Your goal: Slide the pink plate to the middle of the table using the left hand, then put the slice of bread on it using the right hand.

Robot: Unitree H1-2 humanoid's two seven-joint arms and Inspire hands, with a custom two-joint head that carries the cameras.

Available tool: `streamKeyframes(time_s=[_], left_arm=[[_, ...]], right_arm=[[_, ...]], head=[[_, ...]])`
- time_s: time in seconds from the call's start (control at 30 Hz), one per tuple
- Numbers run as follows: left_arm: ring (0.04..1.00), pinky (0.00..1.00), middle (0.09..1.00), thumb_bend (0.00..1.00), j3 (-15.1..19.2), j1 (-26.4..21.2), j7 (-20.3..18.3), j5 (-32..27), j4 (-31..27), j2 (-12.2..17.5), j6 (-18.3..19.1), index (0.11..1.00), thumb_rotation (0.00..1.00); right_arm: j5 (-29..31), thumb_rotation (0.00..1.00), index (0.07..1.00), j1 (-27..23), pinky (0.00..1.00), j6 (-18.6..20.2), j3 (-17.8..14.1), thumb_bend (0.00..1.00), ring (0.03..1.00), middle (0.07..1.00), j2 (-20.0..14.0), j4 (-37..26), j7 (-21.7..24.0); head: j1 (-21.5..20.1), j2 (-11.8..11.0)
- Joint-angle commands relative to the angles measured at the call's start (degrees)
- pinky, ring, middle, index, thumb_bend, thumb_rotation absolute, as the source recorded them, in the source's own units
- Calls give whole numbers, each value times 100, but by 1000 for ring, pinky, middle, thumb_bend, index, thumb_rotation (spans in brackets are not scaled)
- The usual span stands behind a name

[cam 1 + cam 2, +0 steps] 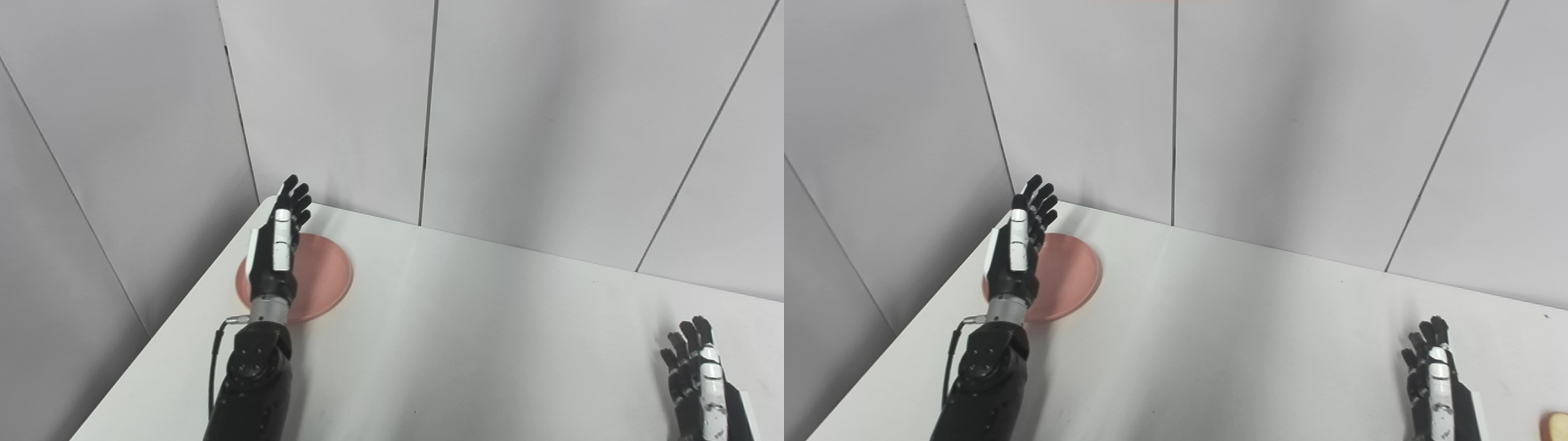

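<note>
Right eye view shows, nearest the camera at the bottom right corner, a small piece of the bread (1557, 424) lying on the white table (1249, 343), cut off by the picture's edge; it does not appear in the left eye view. Just to its left, apart from it, the right hand (1433, 380) stands low over the near right part of the table, edge-on, its fingers (1424, 343) straight and a little spread, pointing away toward the wall, with nothing in its hold. Across the table, well apart from the right hand, the dark left forearm comes up from the bottom edge at the near left. Farther on, the left hand (280, 251) is held edge-on over the left part of the plate (324, 275), fingers stretched out and slightly fanned, reaching beyond the plate's far rim; it grasps nothing, and whether its lower edge touches the plate cannot be told. The plate, pink and round, lies flat near the far left corner of the table, not at the middle. Behind the table stand grey wall panels (520, 122) meeting at that corner.
</note>
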Motion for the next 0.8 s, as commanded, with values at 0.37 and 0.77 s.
streamKeyframes(time_s=[0.37, 0.77], left_arm=[[773, 768, 748, 821, 620, -365, 502, -226, 857, 443, -870, 742, 1000], [779, 796, 735, 829, 934, -397, 711, -454, 1390, 662, -1196, 732, 1000]], right_arm=[[39, 853, 1000, -44, 1000, 102, -24, 608, 1000, 1000, -52, -297, 3], [17, 854, 1000, -9, 1000, 149, -11, 607, 1000, 1000, -32, -368, -11]], head=[[167, -13], [201, -16]])
